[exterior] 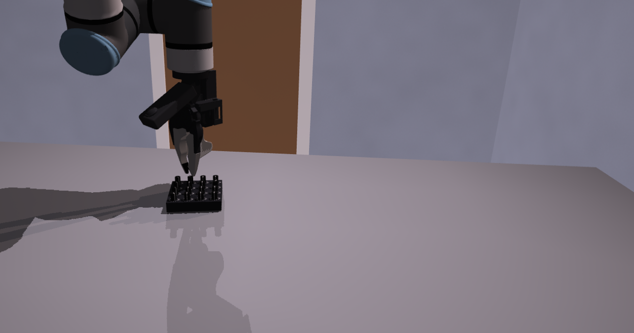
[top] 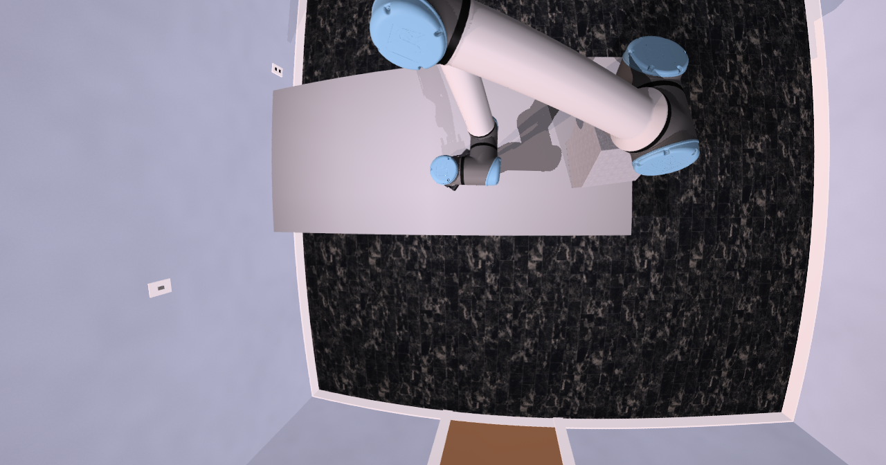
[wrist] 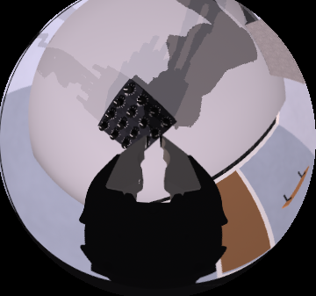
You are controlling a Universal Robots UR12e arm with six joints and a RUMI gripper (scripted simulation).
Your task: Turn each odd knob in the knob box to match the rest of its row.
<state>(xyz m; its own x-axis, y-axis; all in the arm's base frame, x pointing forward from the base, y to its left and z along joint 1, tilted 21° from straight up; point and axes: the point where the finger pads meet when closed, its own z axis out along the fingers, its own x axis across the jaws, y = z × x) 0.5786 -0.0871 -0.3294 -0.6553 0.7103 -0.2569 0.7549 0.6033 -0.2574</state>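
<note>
The knob box [exterior: 194, 206] [wrist: 133, 122] sits on the table [top: 347, 152] [exterior: 398, 242] [wrist: 75, 155], below the gripper [top: 455, 187] [exterior: 190, 173] [wrist: 154, 136]; the top view does not show it. The fingers stand slightly apart with nothing between them, tips just above the far row of knobs [exterior: 202, 179] [wrist: 132, 111]. The pointers are too small and dark to read fairly, so I cannot tell which rows match or how many turns are left. No knob is being turned; one near the tips may be next.

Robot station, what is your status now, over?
End effector narrowly open, holding nothing, above knob box. Box on table, knob marks unreadable. In wrist view, fingers hide one box corner.
</note>
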